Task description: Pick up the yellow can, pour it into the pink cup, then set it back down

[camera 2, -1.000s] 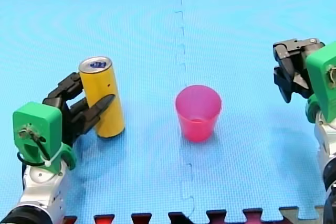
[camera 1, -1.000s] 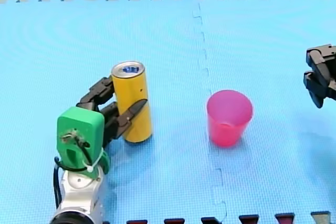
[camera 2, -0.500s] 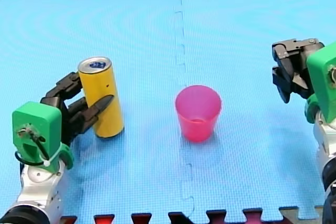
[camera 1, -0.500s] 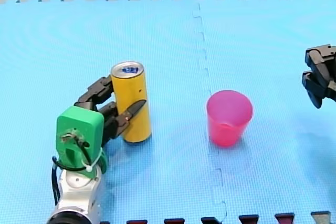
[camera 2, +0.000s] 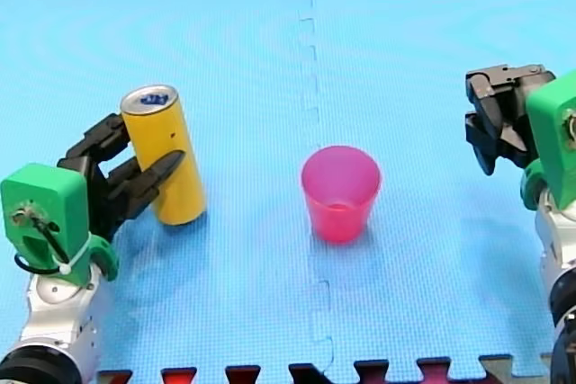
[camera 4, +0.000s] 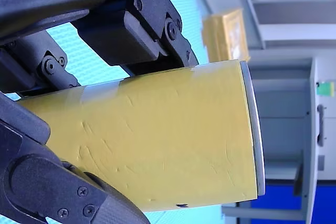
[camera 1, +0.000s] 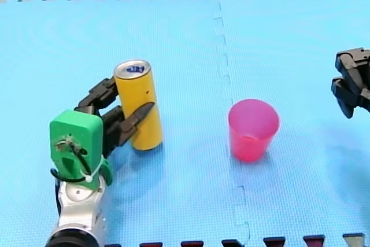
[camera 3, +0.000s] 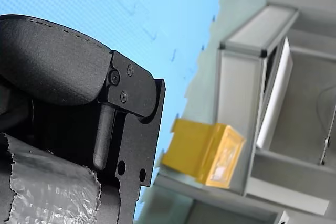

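Note:
The yellow can (camera 1: 139, 105) stands left of centre on the blue mat, leaning a little to the left, silver top up. My left hand (camera 1: 130, 101) is shut on it: the thumb crosses its front and the other fingers (camera 1: 99, 92) wrap behind. The second wrist view shows this grasp close up, with the can (camera 4: 157, 135) between black fingers (camera 4: 131, 24). I cannot tell whether the can's base touches the mat. The pink cup (camera 2: 340, 192) stands upright and open-topped to the right of the can, apart from both hands. My right hand (camera 2: 497, 123) hangs at the right edge, holding nothing.
The blue foam mat (camera 1: 185, 39) has a jigsaw seam (camera 1: 222, 56) running front to back just left of the cup. Its front edge (camera 2: 297, 373) carries dark and coloured tabs. In the first wrist view a grey shelf (camera 3: 247, 103) and a yellow box (camera 3: 207, 150) stand beyond the mat.
My left hand has carried the yellow can a short way left and slightly farther from me, so the gap to the cup has widened. Cup and right hand have stayed put.

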Robot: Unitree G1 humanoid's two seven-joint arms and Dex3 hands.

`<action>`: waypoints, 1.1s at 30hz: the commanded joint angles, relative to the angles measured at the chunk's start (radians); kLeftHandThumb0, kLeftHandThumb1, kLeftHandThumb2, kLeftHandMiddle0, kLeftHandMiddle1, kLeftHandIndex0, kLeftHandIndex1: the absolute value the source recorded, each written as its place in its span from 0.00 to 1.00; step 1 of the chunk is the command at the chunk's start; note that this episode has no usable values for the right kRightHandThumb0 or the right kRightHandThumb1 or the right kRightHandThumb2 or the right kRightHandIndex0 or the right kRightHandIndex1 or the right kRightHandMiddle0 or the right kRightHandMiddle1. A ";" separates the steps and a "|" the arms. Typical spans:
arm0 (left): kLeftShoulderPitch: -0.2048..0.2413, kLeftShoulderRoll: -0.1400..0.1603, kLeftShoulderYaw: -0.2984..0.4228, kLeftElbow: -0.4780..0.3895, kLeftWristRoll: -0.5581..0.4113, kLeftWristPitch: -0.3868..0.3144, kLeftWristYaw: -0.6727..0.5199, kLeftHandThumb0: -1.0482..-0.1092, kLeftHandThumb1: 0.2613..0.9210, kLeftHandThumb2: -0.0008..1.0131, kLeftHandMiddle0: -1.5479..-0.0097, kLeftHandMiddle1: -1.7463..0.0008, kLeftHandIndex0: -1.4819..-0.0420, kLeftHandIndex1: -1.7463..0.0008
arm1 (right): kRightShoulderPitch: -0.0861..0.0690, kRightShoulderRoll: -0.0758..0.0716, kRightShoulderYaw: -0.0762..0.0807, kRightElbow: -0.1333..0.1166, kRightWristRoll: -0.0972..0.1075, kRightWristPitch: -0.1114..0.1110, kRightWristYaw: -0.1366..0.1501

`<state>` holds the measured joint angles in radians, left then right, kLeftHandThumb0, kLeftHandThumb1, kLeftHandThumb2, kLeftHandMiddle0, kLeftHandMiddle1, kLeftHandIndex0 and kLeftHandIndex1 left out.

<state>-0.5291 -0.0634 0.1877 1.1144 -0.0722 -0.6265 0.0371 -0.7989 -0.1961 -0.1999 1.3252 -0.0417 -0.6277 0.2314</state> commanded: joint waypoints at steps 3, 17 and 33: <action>-0.025 -0.023 0.003 -0.026 -0.013 -0.036 0.001 0.69 0.82 0.00 0.16 1.00 0.24 1.00 | -0.008 0.004 -0.005 0.000 0.007 0.008 0.001; -0.031 -0.029 -0.030 -0.039 0.038 -0.086 0.055 0.71 0.83 0.00 0.16 1.00 0.20 0.99 | -0.005 0.020 -0.023 -0.003 0.027 0.003 0.018; -0.070 0.044 -0.158 -0.033 0.280 -0.079 0.315 0.70 0.84 0.00 0.17 1.00 0.21 1.00 | 0.001 0.028 -0.005 -0.002 0.005 -0.004 -0.010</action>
<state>-0.5833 -0.0255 0.0369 1.0826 0.2014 -0.7035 0.3416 -0.7987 -0.1661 -0.2067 1.3244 -0.0364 -0.6292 0.2254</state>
